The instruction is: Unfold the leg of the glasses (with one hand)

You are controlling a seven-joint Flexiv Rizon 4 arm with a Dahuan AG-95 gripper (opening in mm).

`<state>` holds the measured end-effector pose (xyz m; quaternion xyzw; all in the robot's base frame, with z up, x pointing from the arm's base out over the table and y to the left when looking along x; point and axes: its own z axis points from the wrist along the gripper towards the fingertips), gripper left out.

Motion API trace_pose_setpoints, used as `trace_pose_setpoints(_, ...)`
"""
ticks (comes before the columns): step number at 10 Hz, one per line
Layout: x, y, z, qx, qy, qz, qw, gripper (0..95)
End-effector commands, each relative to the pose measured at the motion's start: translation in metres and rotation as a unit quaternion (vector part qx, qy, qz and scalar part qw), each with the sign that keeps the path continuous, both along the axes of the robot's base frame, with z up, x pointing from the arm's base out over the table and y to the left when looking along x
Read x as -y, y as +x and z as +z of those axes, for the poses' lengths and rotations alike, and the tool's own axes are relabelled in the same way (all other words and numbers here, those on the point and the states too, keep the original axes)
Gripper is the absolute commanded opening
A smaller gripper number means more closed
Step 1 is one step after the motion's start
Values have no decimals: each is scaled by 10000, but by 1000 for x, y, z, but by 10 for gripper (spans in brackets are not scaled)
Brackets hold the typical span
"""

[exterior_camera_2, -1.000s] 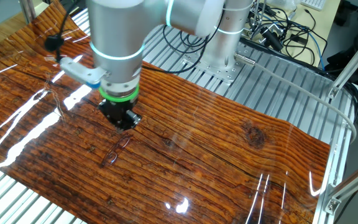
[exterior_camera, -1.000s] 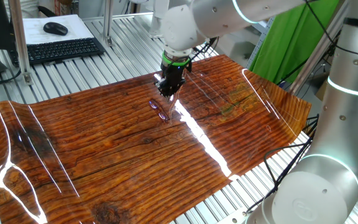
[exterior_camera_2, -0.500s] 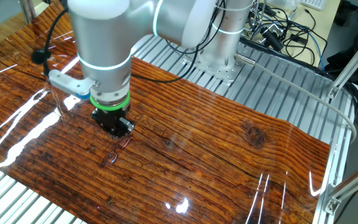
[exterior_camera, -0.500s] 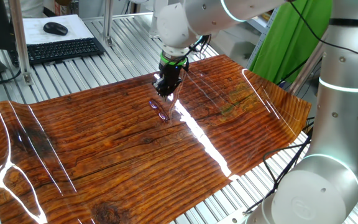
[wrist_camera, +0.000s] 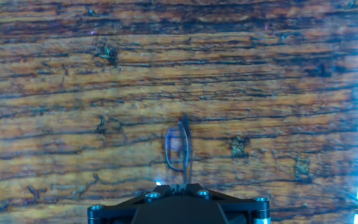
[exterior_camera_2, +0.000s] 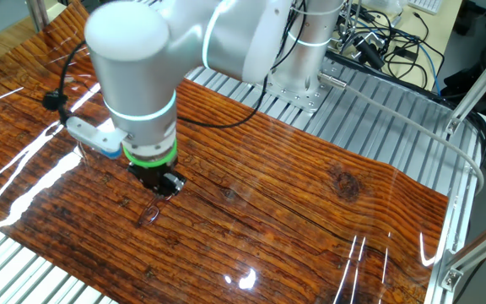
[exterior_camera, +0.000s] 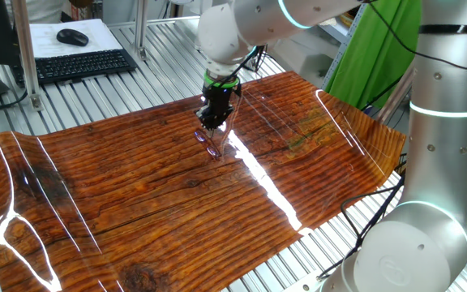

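Note:
The glasses (exterior_camera: 210, 144) are a tiny dark wire pair lying on the glossy wood-grain table (exterior_camera: 136, 203). They also show in the other fixed view (exterior_camera_2: 151, 212). In the hand view one lens ring (wrist_camera: 175, 149) and a thin leg run straight up from my fingertips. My gripper (exterior_camera: 214, 122) stands upright right over the glasses' far end; it also shows in the other fixed view (exterior_camera_2: 166, 185) and at the bottom of the hand view (wrist_camera: 180, 186). The jaws stand together, with the wire leg lying on the table below the tips. The rest of the frame is hidden under the hand.
A keyboard (exterior_camera: 79, 63) and a mouse (exterior_camera: 72, 36) sit on the far-left bench. A green cloth (exterior_camera: 379, 49) hangs at the back right. Cables (exterior_camera_2: 378, 42) lie behind the arm's base. Bright light streaks cross the table top.
The hand has turned about its upright axis and sunk a little toward the table, covering the glasses' upper end. The glasses have hardly moved.

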<state>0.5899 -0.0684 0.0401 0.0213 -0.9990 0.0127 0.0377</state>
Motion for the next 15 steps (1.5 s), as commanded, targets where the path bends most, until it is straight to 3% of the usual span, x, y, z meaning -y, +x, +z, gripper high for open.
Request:
trace_pose_setpoints(1, 0, -2, 1, 62, 86, 25, 9999, 0)
trace_pose_setpoints(3, 2, -2, 4, -108, 92, 85, 9999, 0)
trace_pose_setpoints(5, 2, -2, 4, -605, 399, -105, 9973, 0)
trace_pose_setpoints(6, 2, -2, 4, -719, 471, -306, 9958, 0)
trace_pose_setpoints(8, 2, -2, 4, -756, 427, -428, 9953, 0)
trace_pose_setpoints(11, 2, -2, 4, -734, 233, -524, 9957, 0)
trace_pose_setpoints(12, 2, -2, 4, -724, 242, -519, 9957, 0)
trace_pose_setpoints(14, 2, -2, 4, -542, 285, -329, 9976, 0)
trace_pose_setpoints(15, 2, -2, 4, -511, 334, -290, 9977, 0)
